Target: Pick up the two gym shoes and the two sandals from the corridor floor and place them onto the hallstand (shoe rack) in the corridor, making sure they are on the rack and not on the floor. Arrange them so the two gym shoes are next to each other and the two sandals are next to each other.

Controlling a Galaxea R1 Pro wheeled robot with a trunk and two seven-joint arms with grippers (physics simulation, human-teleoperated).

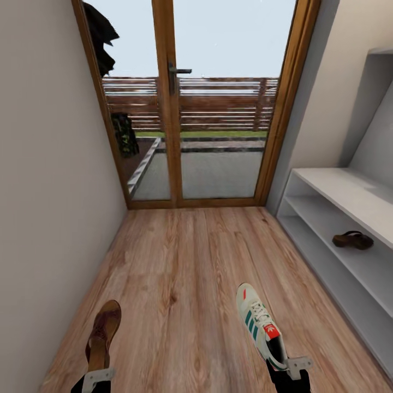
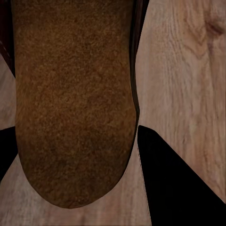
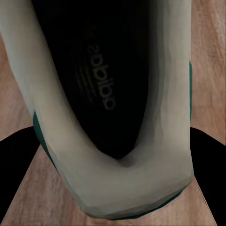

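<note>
While your head camera looks down the corridor toward the glazed wooden door (image 1: pixel 174 103) at twelve o'clock, both of your arms sit at the lower edge of the view, each with a shoe.

Your left gripper (image 1: pixel 98 377) is at about seven o'clock, at the heel of a sandal (image 1: pixel 103 334) whose toe points up the corridor. In the left wrist view the lighter brown footbed (image 2: pixel 75 103) fills the space between the two dark fingers (image 2: pixel 179 183); the jaws look clenched on the sandal's heel, though the contact itself is hidden.

Your right gripper (image 1: pixel 289 368) is at about five o'clock, at the heel of a gym shoe (image 1: pixel 259 326), white with teal stripes and a red tongue patch, toe pointing toward eleven o'clock. The right wrist view looks into that shoe's dark opening (image 3: pixel 101 80), with its white heel collar between the fingers (image 3: pixel 16 160); the jaws appear to be grasping the heel.

Whether either shoe is lifted clear of the corridor floor (image 1: pixel 185 262) you cannot tell from these views.

The hallstand (image 1: pixel 327 188) stands along the wall at two to three o'clock, and the other sandal (image 1: pixel 353 239) already lies on its open shelf, well apart from both grippers.
</note>
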